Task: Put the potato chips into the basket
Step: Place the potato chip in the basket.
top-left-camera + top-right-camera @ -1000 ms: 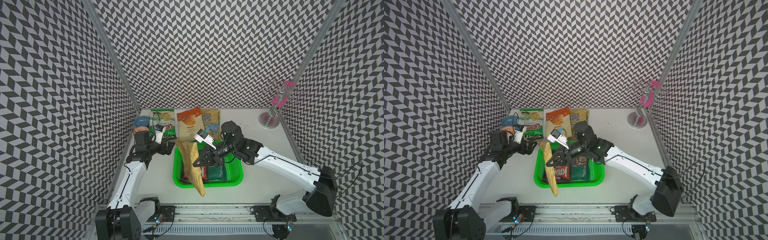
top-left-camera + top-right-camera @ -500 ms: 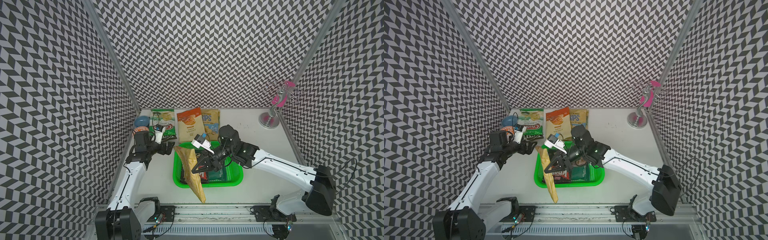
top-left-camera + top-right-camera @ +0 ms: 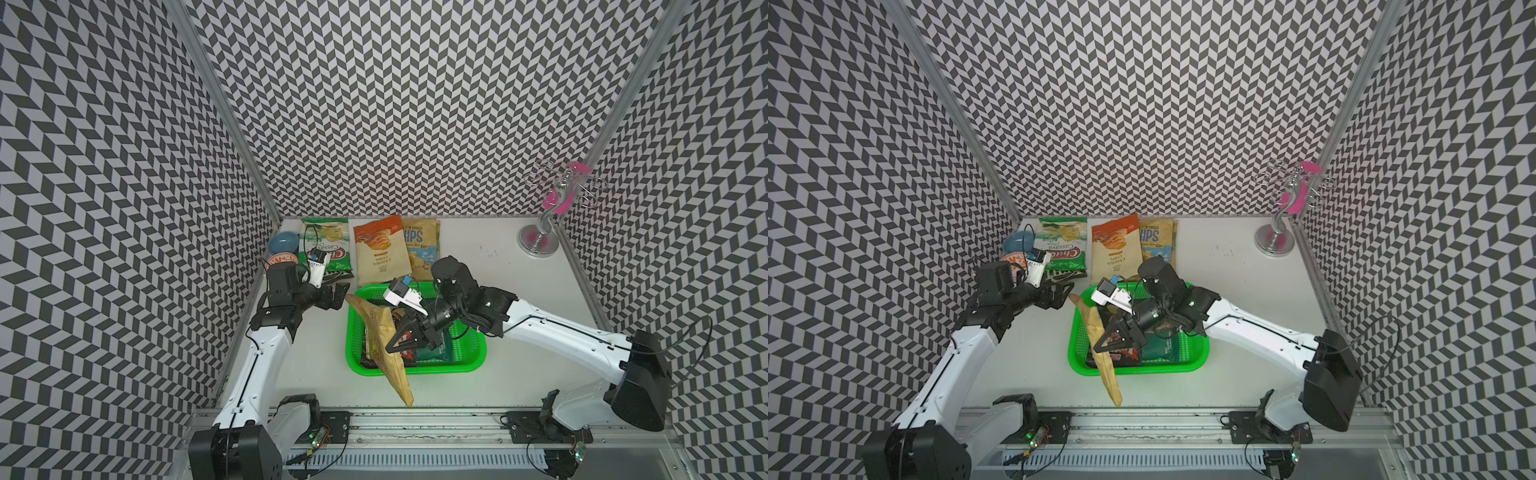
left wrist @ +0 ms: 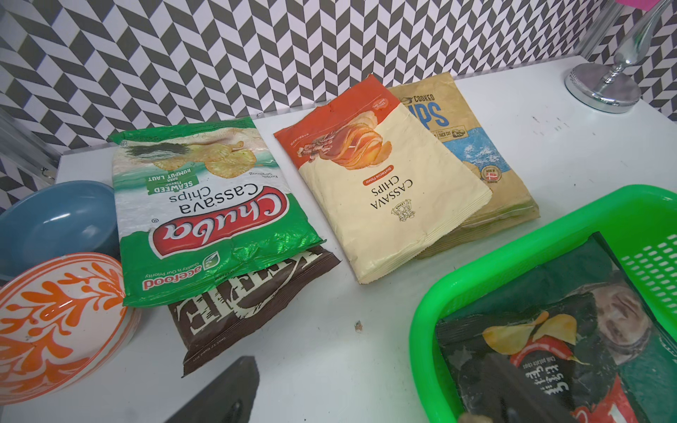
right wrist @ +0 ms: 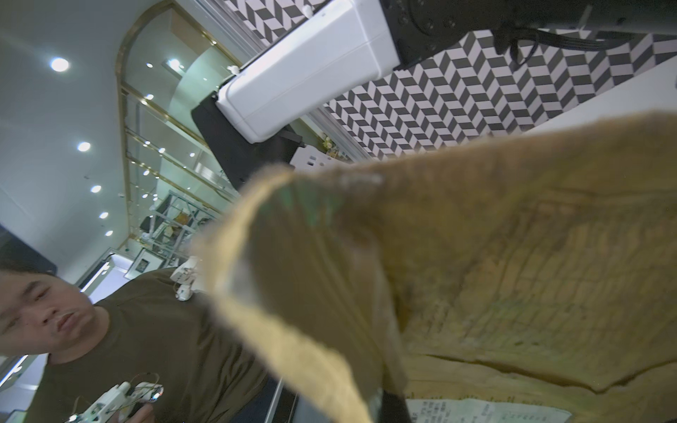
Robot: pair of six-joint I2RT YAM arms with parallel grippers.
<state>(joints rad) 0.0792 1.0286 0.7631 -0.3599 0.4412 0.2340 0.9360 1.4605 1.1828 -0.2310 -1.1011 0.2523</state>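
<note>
Sitting on the white table (image 3: 519, 291), the green basket (image 3: 415, 370) serves as the reference for everything else. Above its left half the right gripper (image 3: 395, 343) is clamped tight on a tan kraft chip bag (image 3: 395, 374), which hangs edge-on and tilted. The bag's upper end is over the basket's far left corner and its lower end reaches past the near rim. In the right wrist view the same bag (image 5: 476, 274) fills most of the picture, blurred.

Inside the basket lie a black bag with red print (image 4: 531, 351) and a dark green bag (image 3: 436, 349) beside it.

Behind the basket, flat on the table, are three bags in a row. The beige-orange cassava bag (image 3: 380, 249) overlaps a tan CHIPS bag (image 3: 422, 245), and to their left the green-white Chuba bag (image 3: 328, 241) lies on top of a brown Kettle bag (image 4: 249, 300).

The left gripper (image 3: 338, 291) is just off the basket's far left corner, its jaws spread wide and holding nothing.

Well behind and to the right of the basket stands a chrome stand (image 3: 538, 241) with a pink piece. A blue bowl (image 3: 283, 245) and an orange-patterned bowl (image 3: 280, 261) sit behind and left of the basket, touching each other.
</note>
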